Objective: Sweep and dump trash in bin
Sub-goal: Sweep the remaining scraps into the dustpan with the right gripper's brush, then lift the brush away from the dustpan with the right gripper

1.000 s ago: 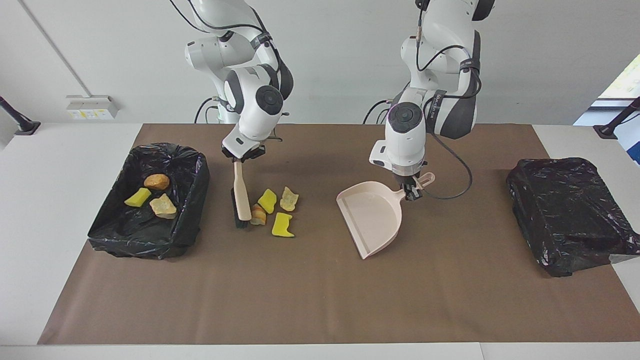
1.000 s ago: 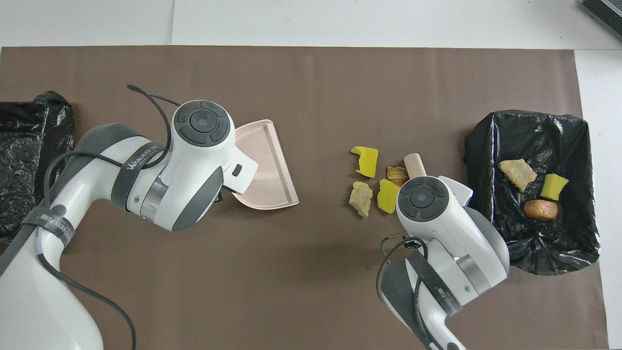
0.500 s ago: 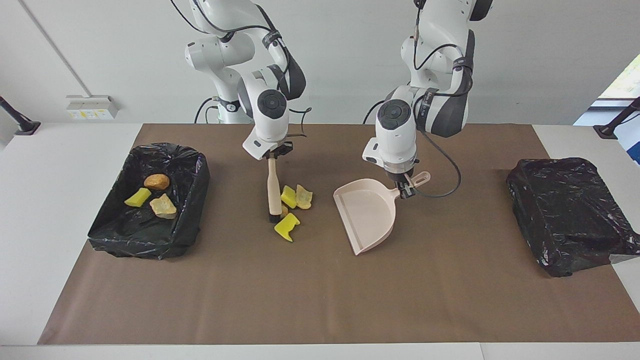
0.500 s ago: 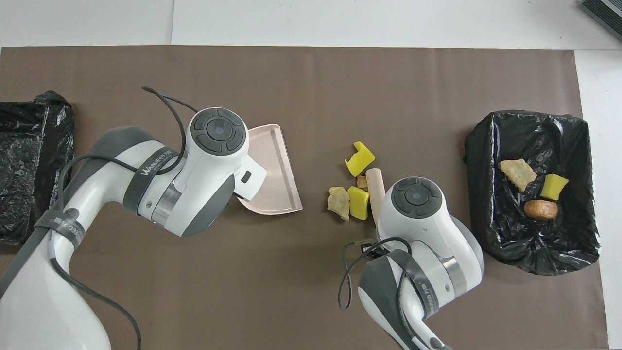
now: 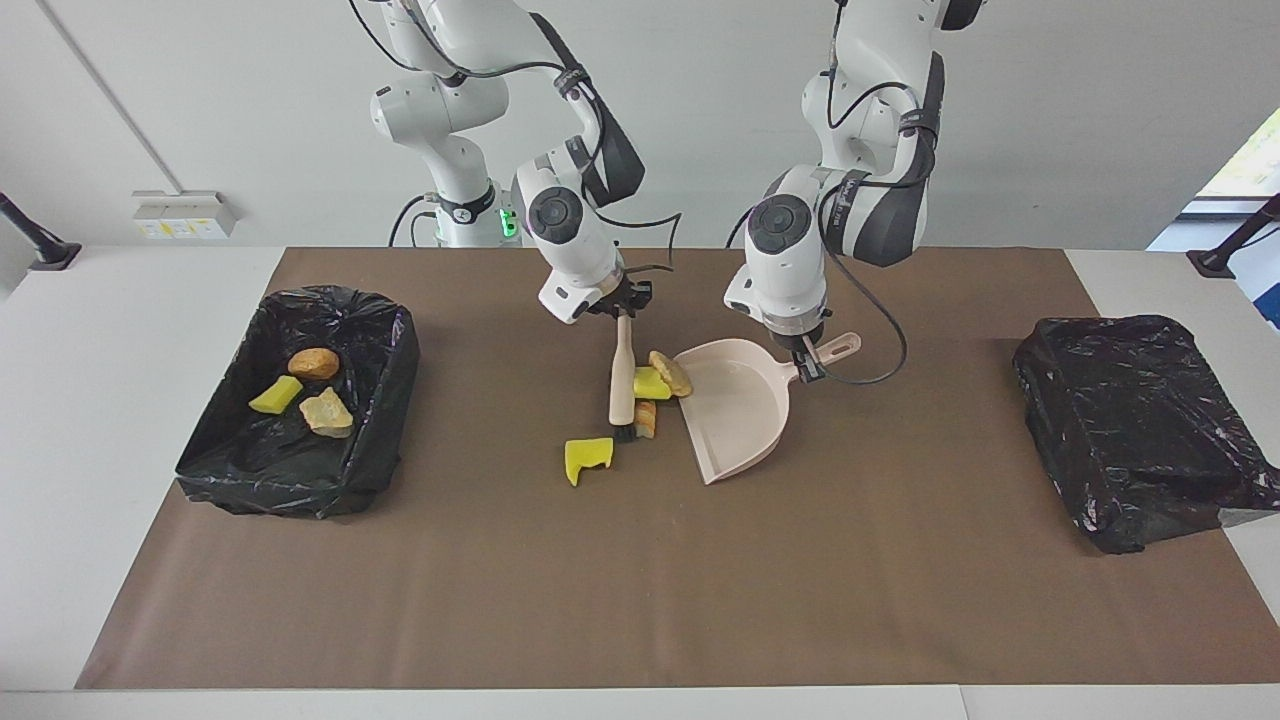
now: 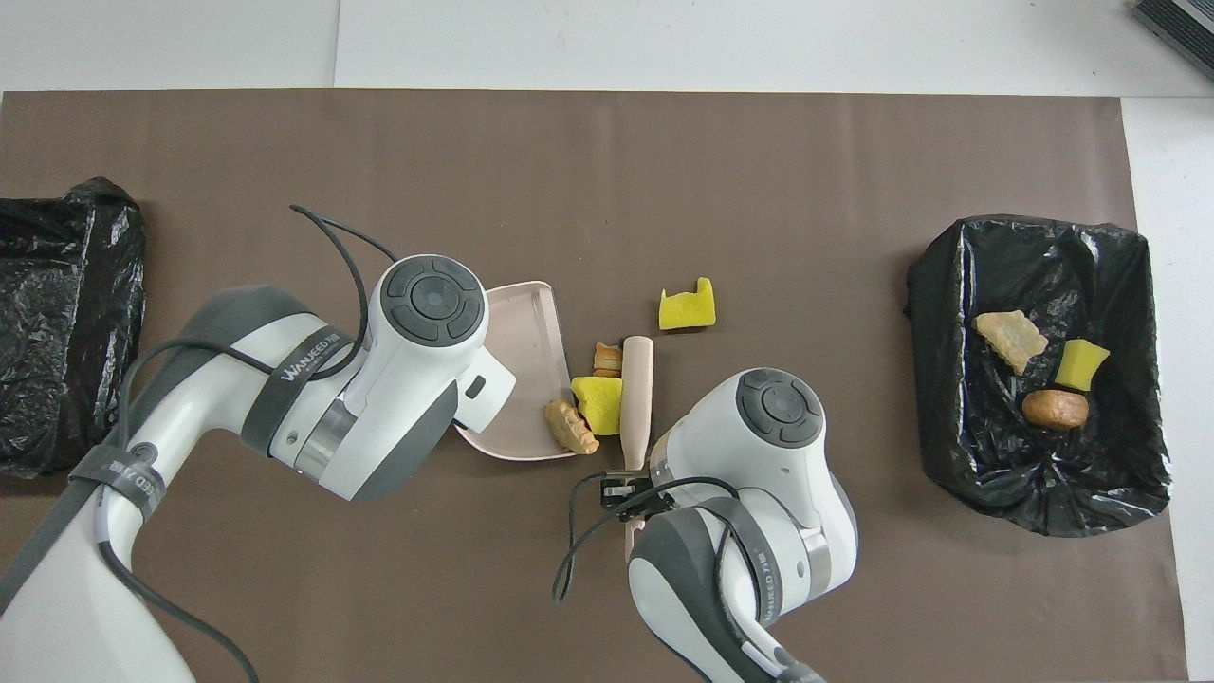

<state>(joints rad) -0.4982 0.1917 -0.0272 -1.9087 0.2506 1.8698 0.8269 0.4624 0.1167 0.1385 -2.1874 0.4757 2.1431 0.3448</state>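
Observation:
My right gripper is shut on the handle of the beige hand brush, whose bristles rest on the brown mat. My left gripper is shut on the handle of the pale pink dustpan, which lies flat with its open lip toward the brush. Between brush and lip sit a yellow sponge piece, a tan chunk on the lip, and an orange-brown chunk. Another yellow sponge piece lies apart, farther from the robots than the brush. In the overhead view the brush and dustpan show.
A black-lined bin at the right arm's end of the table holds three scraps: one brown, one yellow, one tan. A second black-bagged bin stands at the left arm's end.
My right gripper has swept the brush toward the dustpan, pushing three scraps up to its lip. One yellow piece slipped past and stayed back. My left gripper has slid the dustpan toward the robots.

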